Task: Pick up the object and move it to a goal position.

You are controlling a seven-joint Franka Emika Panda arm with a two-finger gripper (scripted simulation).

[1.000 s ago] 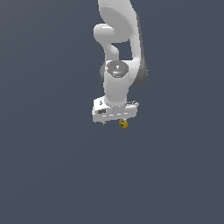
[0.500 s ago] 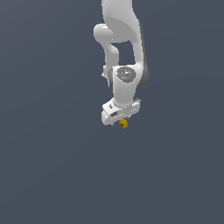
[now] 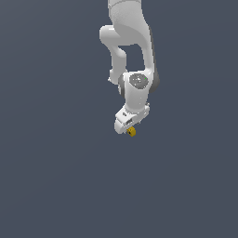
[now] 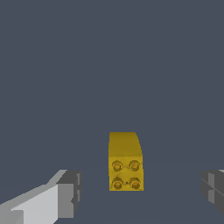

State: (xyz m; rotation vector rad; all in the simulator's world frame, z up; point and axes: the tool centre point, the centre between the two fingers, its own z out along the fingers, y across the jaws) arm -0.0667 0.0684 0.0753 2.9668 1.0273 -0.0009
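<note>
The object [image 4: 125,162] is a small yellow-orange block with studs on one face, lying on the plain grey floor. In the wrist view it sits between my two fingers, nearer the left-hand finger [image 4: 65,192] than the other finger [image 4: 213,187], and touches neither. My gripper [image 4: 140,191] is open and empty. In the exterior view the white hand of the gripper [image 3: 127,127] hangs straight down right over the object [image 3: 132,132], which shows as a tiny yellow spot at the fingertips.
The white arm [image 3: 128,42] comes down from the top of the exterior view. Around it there is only the uniform grey floor [image 3: 56,176]. No goal marker shows.
The hand has turned about its vertical axis and shifted slightly toward the exterior view's right. The block has stayed in place.
</note>
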